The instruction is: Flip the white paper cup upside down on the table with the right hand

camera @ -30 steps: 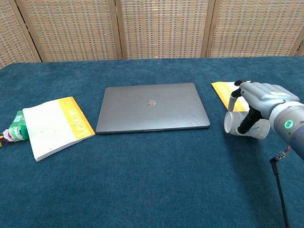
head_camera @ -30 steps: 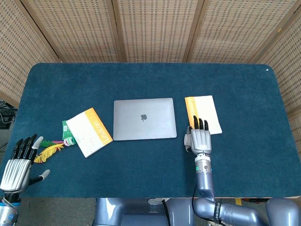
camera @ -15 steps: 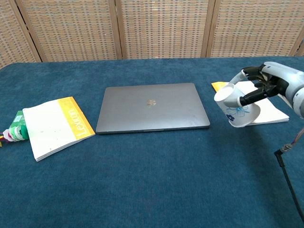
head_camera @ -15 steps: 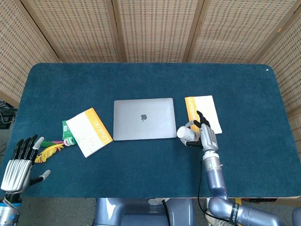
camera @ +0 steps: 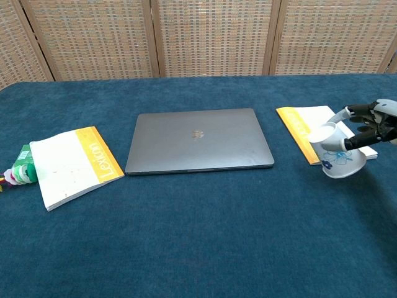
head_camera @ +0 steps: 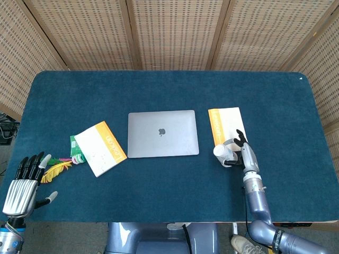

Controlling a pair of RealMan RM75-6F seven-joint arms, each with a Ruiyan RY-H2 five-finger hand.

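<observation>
Currently the white paper cup [camera: 337, 158] is held by the right hand [camera: 371, 127], fingers wrapped about its side wall, the wide mouth turned down and nearly on the tabletop [camera: 205, 223], the base tilted towards the laptop [camera: 198, 140]. Right of the laptop, it is seen at the near edge of the yellow-spined booklet [camera: 296, 127]. Being light and thin-walled, it is judged easily crushed; a gentle hold mid-wall is advised. The left hand [head_camera: 21, 185], far left of the laptop, is spread and empty.
</observation>
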